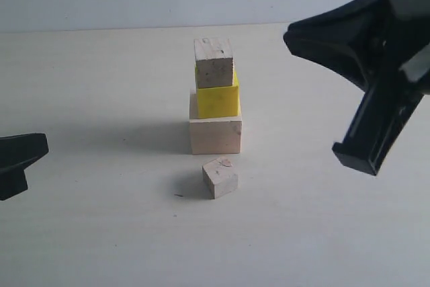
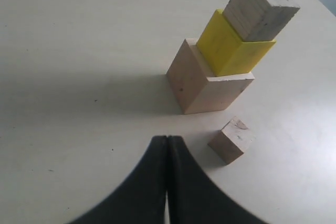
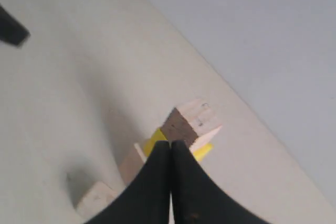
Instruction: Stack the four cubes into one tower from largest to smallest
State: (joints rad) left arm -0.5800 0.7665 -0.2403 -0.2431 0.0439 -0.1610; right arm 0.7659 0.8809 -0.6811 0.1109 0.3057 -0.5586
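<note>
1. The left hand [image 2: 167, 141] is seen shut and empty, low at the left side of the counter [image 1: 94, 233]; bare surface is left between it and the cubes.
2. At the middle, the large pale cube [image 1: 215, 136] is topped by the yellow cube [image 1: 218, 101], then one small wood cube [image 1: 213, 62].
3. The second small cube [image 1: 220, 178] is found on the counter just before the large pale cube, apart from it.
4. The right hand [image 3: 170, 146] is held shut and empty, raised at the right.

The left claw [image 2: 167, 141] is shut, its jaws pressed flat together with nothing gripped, and is held low at the left edge of the exterior view. The right claw [image 3: 170, 145] is likewise shut and empty, and is held raised on the right, angled downward.
</note>
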